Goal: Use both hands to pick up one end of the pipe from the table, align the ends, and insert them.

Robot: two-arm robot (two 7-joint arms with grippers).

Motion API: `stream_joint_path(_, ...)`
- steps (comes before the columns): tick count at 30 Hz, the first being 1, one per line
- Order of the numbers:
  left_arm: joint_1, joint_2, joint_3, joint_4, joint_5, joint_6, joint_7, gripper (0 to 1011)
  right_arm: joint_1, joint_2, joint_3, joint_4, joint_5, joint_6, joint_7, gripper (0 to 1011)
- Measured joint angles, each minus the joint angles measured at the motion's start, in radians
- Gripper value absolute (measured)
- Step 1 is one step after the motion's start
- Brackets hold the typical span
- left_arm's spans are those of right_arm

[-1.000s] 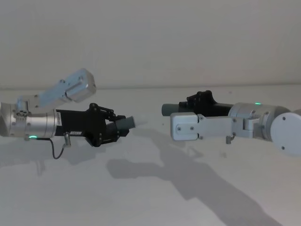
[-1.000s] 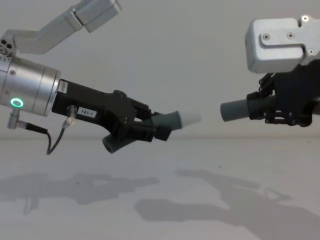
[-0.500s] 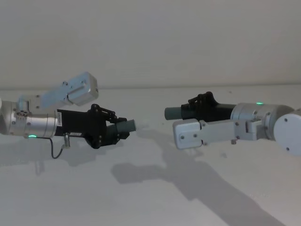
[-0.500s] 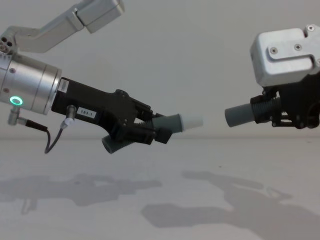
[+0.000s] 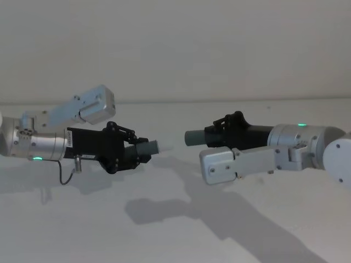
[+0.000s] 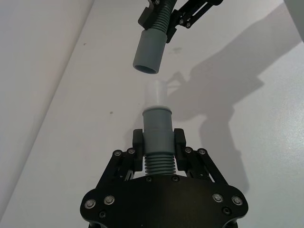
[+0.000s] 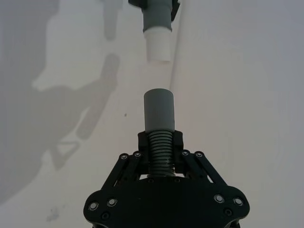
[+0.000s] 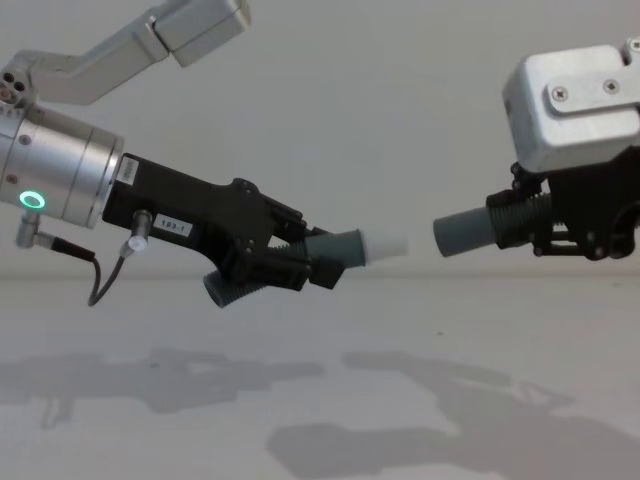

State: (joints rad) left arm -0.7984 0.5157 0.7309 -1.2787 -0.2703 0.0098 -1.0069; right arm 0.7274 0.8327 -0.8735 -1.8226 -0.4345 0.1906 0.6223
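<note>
Pipe halves are both held above the bench (image 8: pixel 320 400): left tool (image 8: pixel 290 255) clamps the white-tipped piece (image 8: pixel 365 246), right tool (image 8: pixel 545 225) clamps the open-mouthed piece (image 8: pixel 465 232). Gap has narrowed since a moment ago; ends nearly aligned, not yet inserted.

Your left gripper (image 8: pixel 300 257) reached in from the left, raised off the surface, its fingers (image 6: pixel 137 142) clamped shut and a green ring lit on its wrist. Your right gripper (image 8: pixel 545 225) faced it from the opposite side, fingers likewise clamped, tips near but apart.
</note>
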Motion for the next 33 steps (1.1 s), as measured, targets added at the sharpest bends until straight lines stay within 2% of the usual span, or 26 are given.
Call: stream_joint_path(33,-0.002,0.001,0.003,0.000,0.003,-0.004,-0.003,341,-0.034,-0.019,0.031,-0.032,0.033,-0.018,0.010,255)
